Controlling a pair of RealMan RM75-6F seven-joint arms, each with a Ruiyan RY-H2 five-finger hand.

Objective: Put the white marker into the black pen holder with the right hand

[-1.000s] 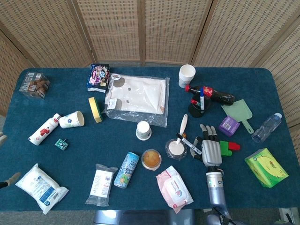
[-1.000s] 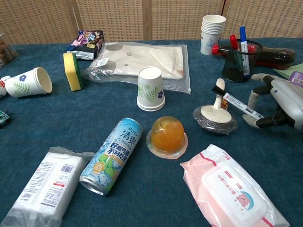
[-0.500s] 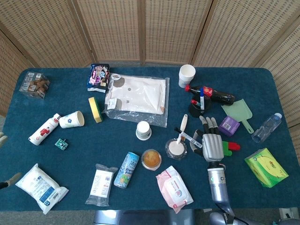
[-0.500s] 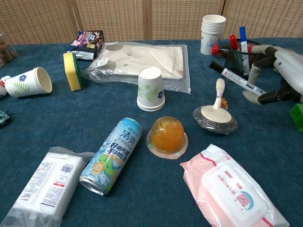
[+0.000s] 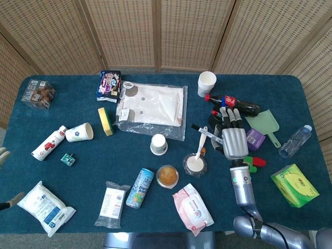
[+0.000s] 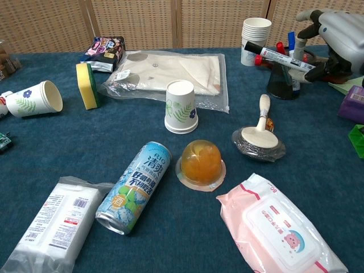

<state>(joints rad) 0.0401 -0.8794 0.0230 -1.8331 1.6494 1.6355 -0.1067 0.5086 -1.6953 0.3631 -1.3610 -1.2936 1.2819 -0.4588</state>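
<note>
My right hand pinches the white marker between thumb and fingers. The marker has a black cap and lies roughly level, cap end pointing left. In the chest view the marker hangs in the air just above the black mesh pen holder, with the right hand at the top right. A blue pen and a red one stand in the holder. In the head view my fingers cover much of the pen holder. Only fingertips of my left hand show at the left table edge, spread apart with nothing between them.
A cola bottle lies right behind the holder, a stack of paper cups to its left. A dish brush on a scrubber sits in front. A purple box and a green dustpan lie to the right.
My right hand has risen from the table and moved towards the far side with the marker. The marker went from beside the brush to above the pen holder.
</note>
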